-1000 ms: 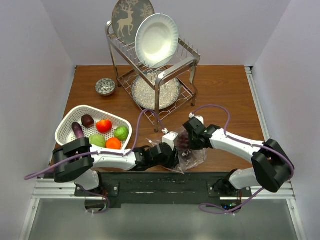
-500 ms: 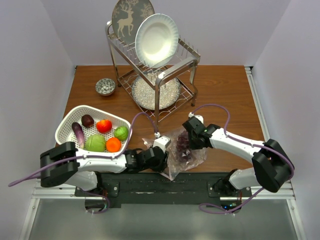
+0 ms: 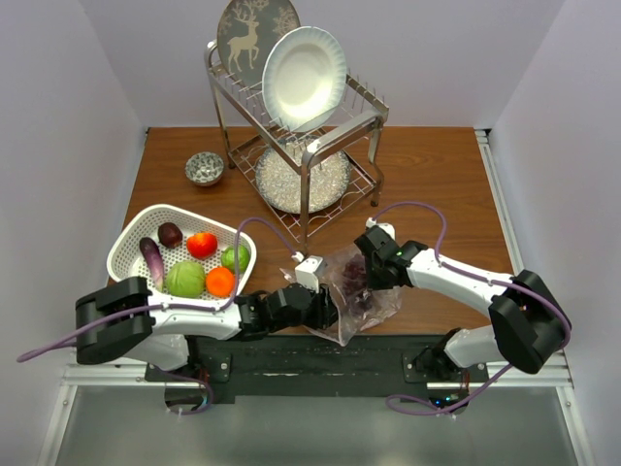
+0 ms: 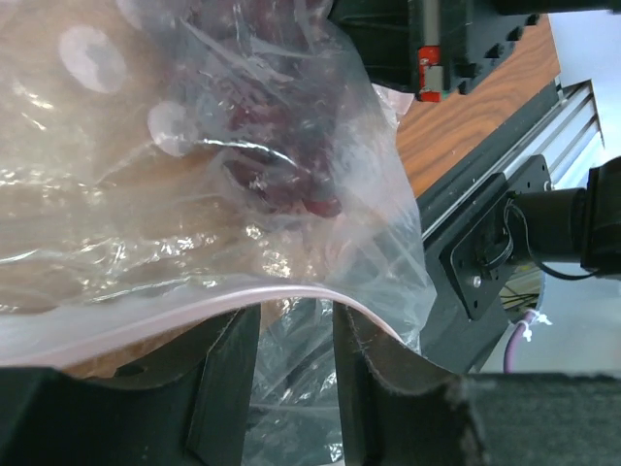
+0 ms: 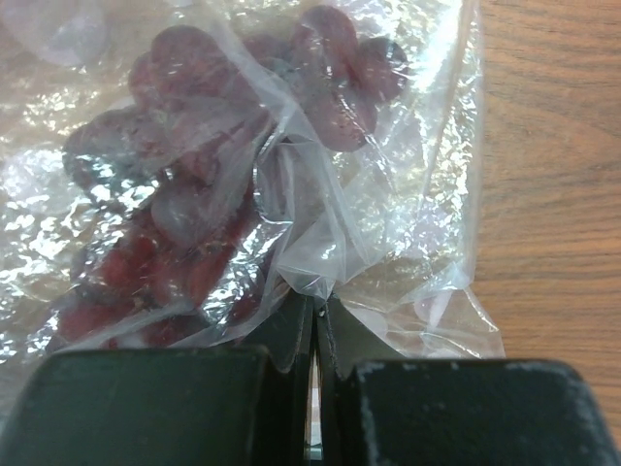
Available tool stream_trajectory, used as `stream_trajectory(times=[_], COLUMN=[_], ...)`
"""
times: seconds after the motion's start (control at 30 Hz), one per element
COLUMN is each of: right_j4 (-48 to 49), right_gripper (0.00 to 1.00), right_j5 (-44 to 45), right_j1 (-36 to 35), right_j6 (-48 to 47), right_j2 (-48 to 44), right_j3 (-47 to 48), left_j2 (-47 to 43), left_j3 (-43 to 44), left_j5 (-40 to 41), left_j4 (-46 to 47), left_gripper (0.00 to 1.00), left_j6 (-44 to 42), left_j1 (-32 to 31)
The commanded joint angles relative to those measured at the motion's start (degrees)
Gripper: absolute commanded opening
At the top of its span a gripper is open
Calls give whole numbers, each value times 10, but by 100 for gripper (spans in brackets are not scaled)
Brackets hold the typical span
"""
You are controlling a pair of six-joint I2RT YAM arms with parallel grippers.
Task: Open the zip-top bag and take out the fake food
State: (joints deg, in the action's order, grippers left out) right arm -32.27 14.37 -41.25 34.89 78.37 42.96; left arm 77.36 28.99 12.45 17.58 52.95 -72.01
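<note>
Two claws on zip-top bag: right gripper pinched tight on film as anchor; left gripper half-spread, zip strip across its tips, grapes beyond.

Seen from above, the left gripper slips beneath the near-left edge of the zip-top bag, so its fingertips are visible there. Inside the bag, the purple grapes show in the left wrist view only as a dark reddish smear behind crinkled film, perhaps a single bunch. The bag itself runs off the top and left edges of both wrist views. The tips of the right gripper are buried in the bag's pinched fold.
</note>
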Motion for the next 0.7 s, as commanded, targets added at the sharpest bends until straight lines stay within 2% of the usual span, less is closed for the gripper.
stream_trajectory(times=[0.0,0.23,0.37,0.67], right_j4=[12,19,23,29], right_gripper=[0,0,0,0], right_j5=[-2,-9,-10,-14], right_j1=[-1,-2,-1,-2], right_j6=[-3,-3,-1,-1], right_j2=[-9,-11,-12,-9], right_j3=[4,-7,-15,-17], left_j2=[28,63,78,119], left_j3=[15,21,23,41], left_j5=[-11,-15,-27,-26], left_j4=[60,86,119,129], left_gripper=[41,41,41,41], left_j6=[51,89,91,94], left_j1=[3,3,3,3])
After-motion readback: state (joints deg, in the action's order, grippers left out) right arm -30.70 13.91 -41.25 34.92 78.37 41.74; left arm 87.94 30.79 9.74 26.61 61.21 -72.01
